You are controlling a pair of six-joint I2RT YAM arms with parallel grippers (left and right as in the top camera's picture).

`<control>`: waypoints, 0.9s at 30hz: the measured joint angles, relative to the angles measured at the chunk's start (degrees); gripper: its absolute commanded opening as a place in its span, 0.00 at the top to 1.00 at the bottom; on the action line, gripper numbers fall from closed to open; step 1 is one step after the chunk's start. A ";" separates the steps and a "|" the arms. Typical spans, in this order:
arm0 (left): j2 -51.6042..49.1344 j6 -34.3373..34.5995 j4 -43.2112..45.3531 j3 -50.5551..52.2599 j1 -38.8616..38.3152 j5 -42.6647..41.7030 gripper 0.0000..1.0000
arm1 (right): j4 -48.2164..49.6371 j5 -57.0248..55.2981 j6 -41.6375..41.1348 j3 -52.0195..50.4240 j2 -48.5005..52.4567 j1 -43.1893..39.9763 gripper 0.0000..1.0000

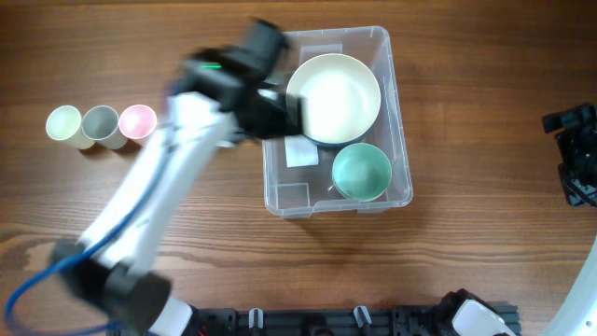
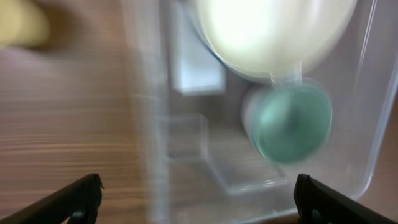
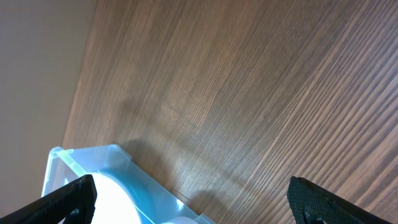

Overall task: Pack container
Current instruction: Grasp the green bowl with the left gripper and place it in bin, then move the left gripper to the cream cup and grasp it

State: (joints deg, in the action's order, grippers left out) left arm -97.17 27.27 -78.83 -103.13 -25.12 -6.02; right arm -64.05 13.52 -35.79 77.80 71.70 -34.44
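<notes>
The clear plastic container (image 1: 403,159) stands mid-table with a white label inside. A large cream bowl (image 1: 333,96) and a smaller green bowl (image 1: 362,171) lie in it. My left gripper (image 1: 280,110) hovers over the container's left wall, blurred with motion. In the left wrist view it (image 2: 199,198) is open and empty, with the container wall (image 2: 146,124), cream bowl (image 2: 273,31) and green bowl (image 2: 291,122) below. My right gripper (image 1: 578,154) rests at the right table edge; in the right wrist view it (image 3: 193,199) is open and empty, with a container corner (image 3: 81,158) in sight.
Three small cups stand in a row at the left: pale green (image 1: 64,123), grey (image 1: 101,122) and pink (image 1: 137,120). A dark rail (image 1: 354,319) runs along the front edge of the wooden table.
</notes>
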 measured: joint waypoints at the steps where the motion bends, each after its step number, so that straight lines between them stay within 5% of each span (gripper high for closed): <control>1: 3.74 -0.50 -0.98 -0.11 5.16 0.85 0.00 | 0.00 0.00 0.00 0.00 0.00 0.00 0.00; 6: 10.38 -4.28 -2.58 -0.44 32.50 5.53 0.04 | 0.04 0.00 0.00 0.00 0.00 0.00 0.00; 12: -1.11 -6.14 -0.81 -0.33 56.43 3.50 0.14 | 0.02 0.00 0.00 0.00 0.00 -0.02 0.00; 20: -18.67 -7.06 10.05 -0.17 62.38 0.42 0.19 | 0.04 0.00 0.00 0.00 0.00 0.00 0.00; 26: -25.70 -7.37 16.02 -0.15 62.36 -1.01 0.51 | 0.07 0.00 0.00 0.00 0.00 0.00 0.00; 27: -26.34 -7.58 16.52 -0.15 62.36 -1.14 0.63 | 0.07 0.00 0.00 0.00 0.00 0.00 0.00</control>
State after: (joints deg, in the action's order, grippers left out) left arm -123.50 19.68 -62.30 -103.28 37.23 -7.16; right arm -63.99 13.52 -35.79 77.80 71.70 -34.44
